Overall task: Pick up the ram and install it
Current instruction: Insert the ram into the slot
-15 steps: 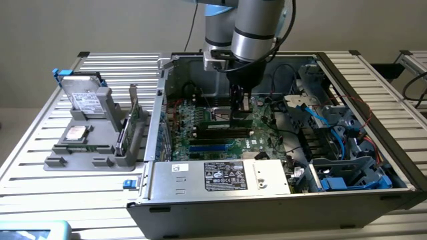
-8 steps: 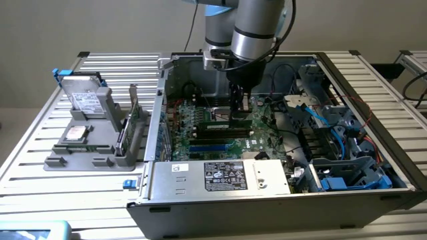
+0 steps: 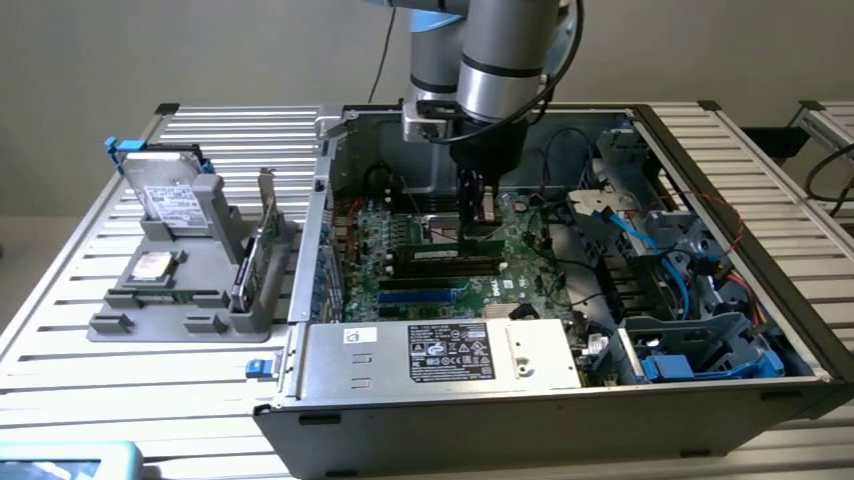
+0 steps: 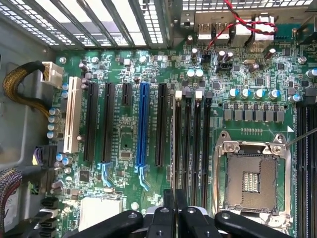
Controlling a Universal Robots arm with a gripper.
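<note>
Gripper (image 3: 477, 226) (image 4: 174, 210) clamped shut on the ram (image 4: 173, 148), held edge-on over black mem slots (image 4: 190, 148), just beside CPU socket (image 4: 251, 178), inside PC case (image 3: 561, 420). White label (image 3: 450, 352) on PSU: print too small to read.

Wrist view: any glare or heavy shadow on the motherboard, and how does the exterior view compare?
Wrist view: the motherboard is evenly lit, while the slats beyond it are washed out white. Exterior view: the case interior looks dim under the arm, and the table is brightest.
</note>
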